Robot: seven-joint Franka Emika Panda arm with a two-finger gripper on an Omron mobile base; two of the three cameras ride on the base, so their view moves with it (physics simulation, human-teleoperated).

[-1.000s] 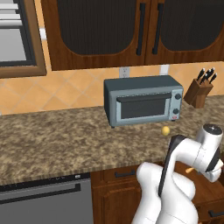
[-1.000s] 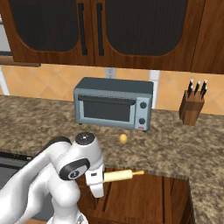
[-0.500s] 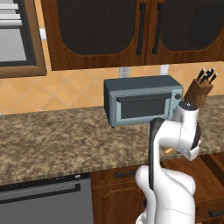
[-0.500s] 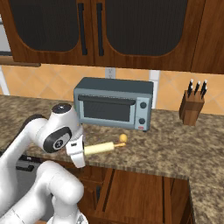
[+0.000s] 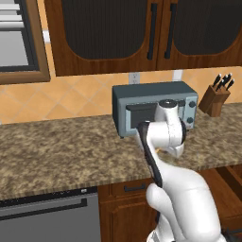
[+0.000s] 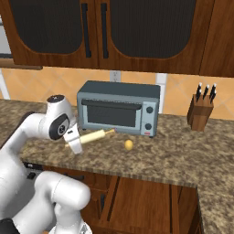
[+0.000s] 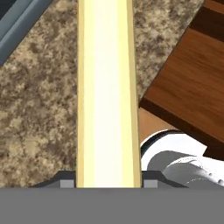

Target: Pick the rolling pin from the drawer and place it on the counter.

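Your tool (image 6: 77, 142) is pinching the slim pale yellow-tan wooden rolling pin (image 6: 97, 135) near one end. Its long axis runs out from the tool, seemingly just above the speckled granite-look worktop (image 6: 169, 155); lower it straight down.

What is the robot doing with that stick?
The robot's hand is shut on the rolling pin and holds it in the air above the speckled counter, just in front of the toaster oven. A small yellow fruit sits on the counter nearby. The pin is not set down yet.
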